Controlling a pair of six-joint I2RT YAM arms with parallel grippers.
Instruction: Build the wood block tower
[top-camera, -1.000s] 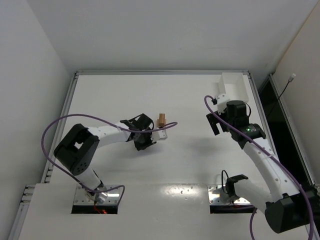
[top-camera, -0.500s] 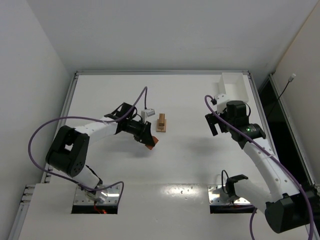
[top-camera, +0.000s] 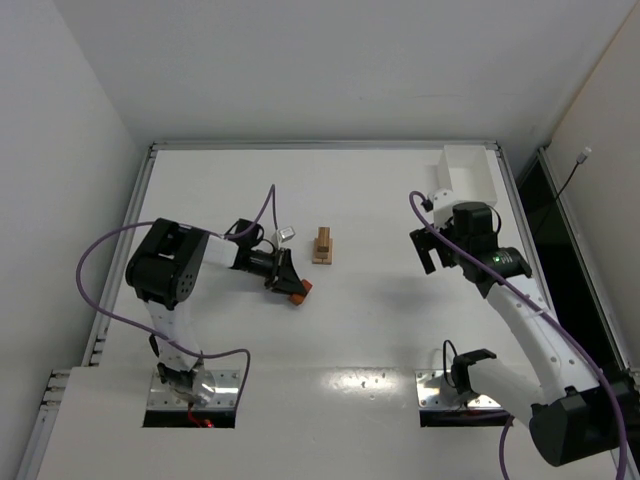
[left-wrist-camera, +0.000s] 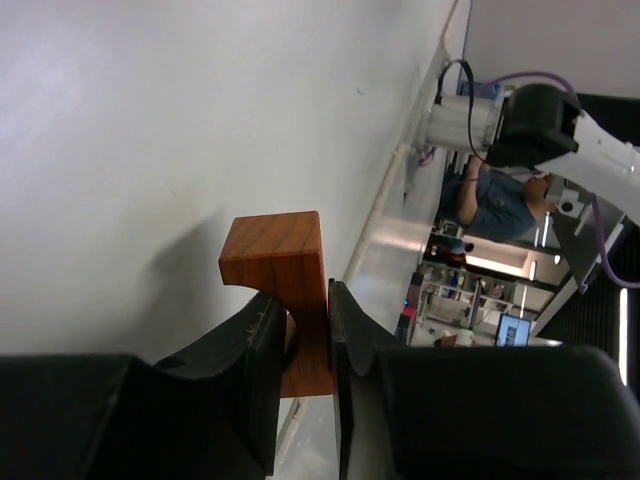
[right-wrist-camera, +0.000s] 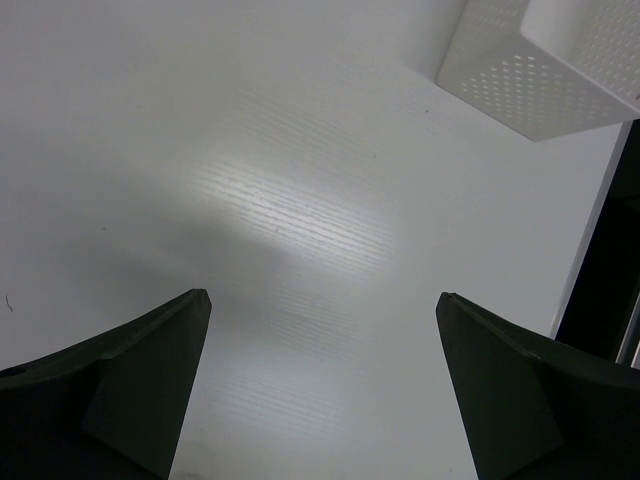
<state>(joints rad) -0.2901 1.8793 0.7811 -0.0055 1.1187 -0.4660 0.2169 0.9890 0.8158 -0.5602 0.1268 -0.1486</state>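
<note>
The wood block tower (top-camera: 322, 246) sits mid-table (top-camera: 380, 190) as a low pale tan stack, its long axis running straight away from the arm bases. Just near-left of it, the left gripper (top-camera: 291, 287) (left-wrist-camera: 305, 300) is clamped tight on a reddish-orange block (top-camera: 300, 292) (left-wrist-camera: 287, 262), whose long side runs out past the fingertips. The right gripper (top-camera: 430, 250) (right-wrist-camera: 320, 300) hangs with jaws spread wide and nothing between them, near the white box (top-camera: 470, 172) (right-wrist-camera: 545, 65).

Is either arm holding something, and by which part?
The left arm's fingers pinch a reddish arch block by its thin middle; the right arm's fingers hold nothing.
</note>
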